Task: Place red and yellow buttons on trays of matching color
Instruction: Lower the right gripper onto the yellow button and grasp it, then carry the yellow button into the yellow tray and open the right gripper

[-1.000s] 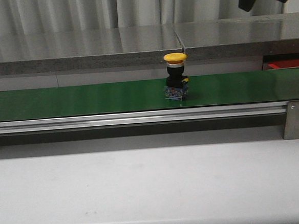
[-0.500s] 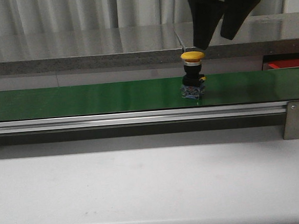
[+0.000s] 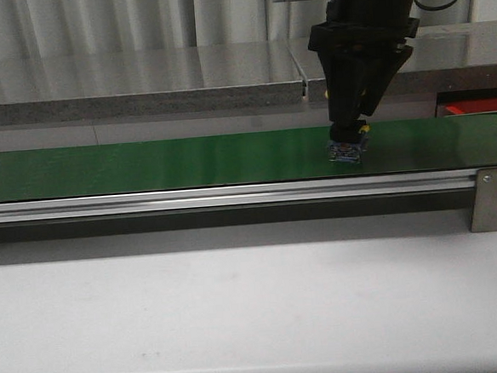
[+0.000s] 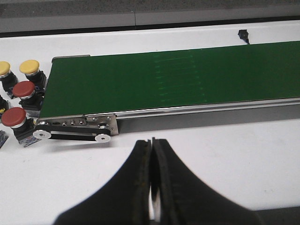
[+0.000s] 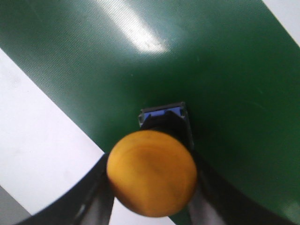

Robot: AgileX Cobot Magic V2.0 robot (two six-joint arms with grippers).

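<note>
At the far left, seen only from the left wrist, four spare buttons stand on the white table [image 4: 243, 154] just off the belt's [image 3: 145, 164] left end: two yellow [image 4: 29, 68] behind, two red [image 4: 23, 89] in front, the nearer red one [image 4: 14, 117] close beside the end roller. The left claw [image 4: 151, 187] hangs over bare table in front of the belt, its fingers pressed together, clenched on nothing.

The green belt runs across the front view from the left edge nearly to the right, with an aluminium rail [image 3: 224, 197] along its near edge and a bracket [image 3: 492, 195] at its right end. Left of the button the belt lies open along its whole length; the white table in front of the rail is also open.

Right of centre the yellow button [image 5: 152, 173] stands upright on the belt, nearer the front edge. The right claw [image 3: 352, 115] is down over it, a finger on each side of the cap; the wrist view shows both fingers [image 5: 91, 197] against the cap's sides, so it appears to be grasping the button. Only the button's blue base and part of its black body with a small yellow tab show below the claw in the front view.

Beyond the belt's right end, something red [image 3: 478, 107] shows at the frame's edge.
</note>
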